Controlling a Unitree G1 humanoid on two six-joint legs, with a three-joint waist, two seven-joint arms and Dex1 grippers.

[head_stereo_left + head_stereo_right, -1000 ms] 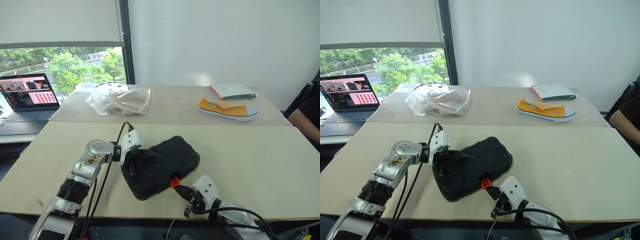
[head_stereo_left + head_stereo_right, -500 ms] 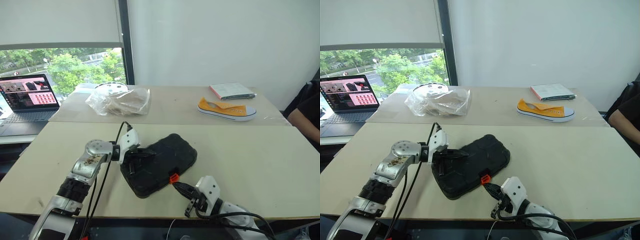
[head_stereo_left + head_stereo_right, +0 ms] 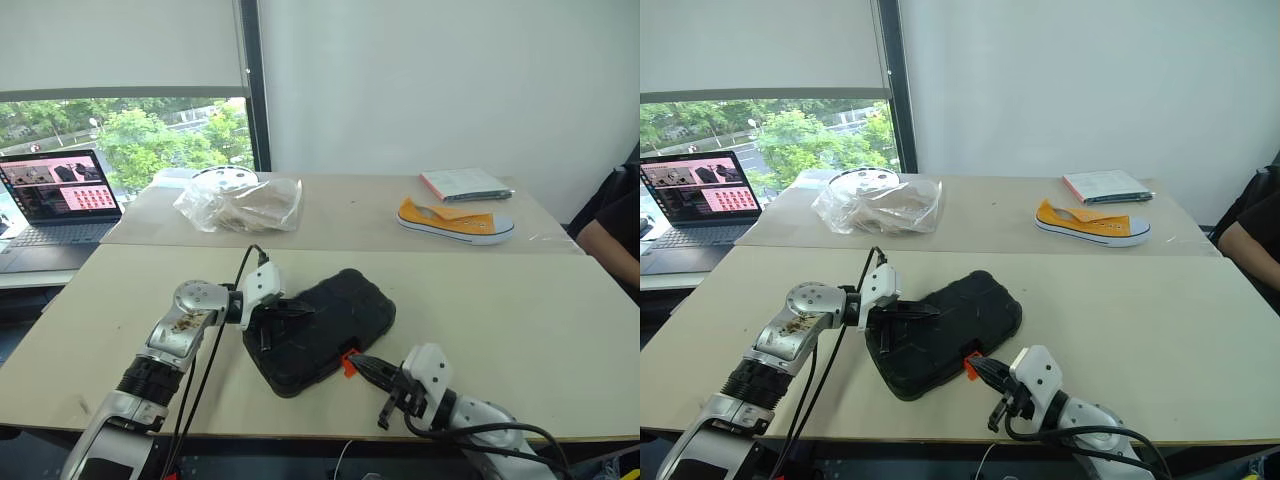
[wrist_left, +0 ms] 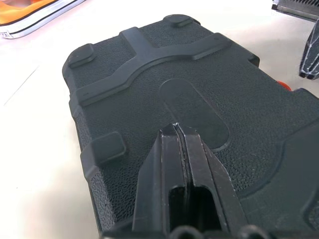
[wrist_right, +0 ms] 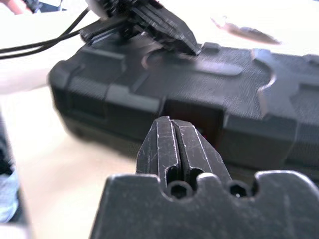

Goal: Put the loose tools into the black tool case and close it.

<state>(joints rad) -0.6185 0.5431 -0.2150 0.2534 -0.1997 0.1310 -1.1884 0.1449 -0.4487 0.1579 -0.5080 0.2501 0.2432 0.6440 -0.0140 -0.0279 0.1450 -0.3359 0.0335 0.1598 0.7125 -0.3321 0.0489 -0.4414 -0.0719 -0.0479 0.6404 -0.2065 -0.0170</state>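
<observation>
Starting at the left, our left gripper (image 3: 297,311) has its two fingers pressed together with nothing between them, and its tips rest on the lid of the black tool case (image 3: 320,330) — in the left wrist view the clenched fingers (image 4: 182,149) lie over the oval recess in the middle of the lid, seemingly holding it down. The case itself lies closed and flat on the near table (image 3: 520,310), turned at an angle, close to the front edge and between our two arms. We see no screwdriver, knife or tape roll lying loose anywhere on the table around it, so we judge the packing part to be done, with the tools presumably inside.

Moving right, the orange latch (image 3: 349,362) sits on the case's near edge, and our right gripper (image 3: 366,365) has its fingers likewise clenched on nothing, their tips at or just beside that latch. The right wrist view looks straight at the case's front wall behind the closed fingertips (image 5: 175,144). Whether the latch is already snapped home we cannot tell — that looks to be the one step left, or one just being finished.
</observation>
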